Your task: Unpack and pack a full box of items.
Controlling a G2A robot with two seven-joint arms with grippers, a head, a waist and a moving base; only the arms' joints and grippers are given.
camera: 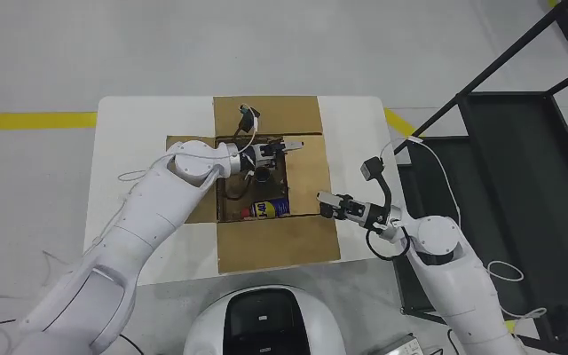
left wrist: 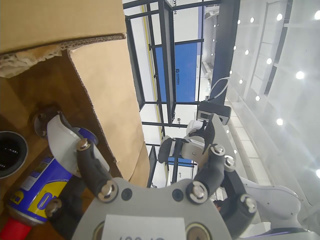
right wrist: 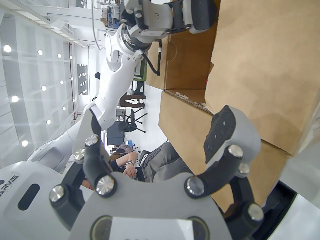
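An open cardboard box [camera: 306, 173] sits on the white table [camera: 133, 177] with its flaps spread flat. Inside lies a blue and yellow spray can [camera: 266, 209] with a red cap, beside my left finger [left wrist: 62, 131]. My left gripper [camera: 280, 153] is open at the box's right side, one finger down inside by the spray can [left wrist: 37, 188], the other out over the cardboard wall [left wrist: 107, 76]. My right gripper [camera: 324, 202] hovers open and holds nothing, at the corner where the right and near flaps meet. From the right wrist view, my right gripper [right wrist: 157, 126] faces the box [right wrist: 262, 51].
A dark round tube opening [left wrist: 10, 153] lies in the box near the can. A black metal rack [camera: 497, 133] stands just right of the table. A yellow line [camera: 44, 120] runs along the floor behind.
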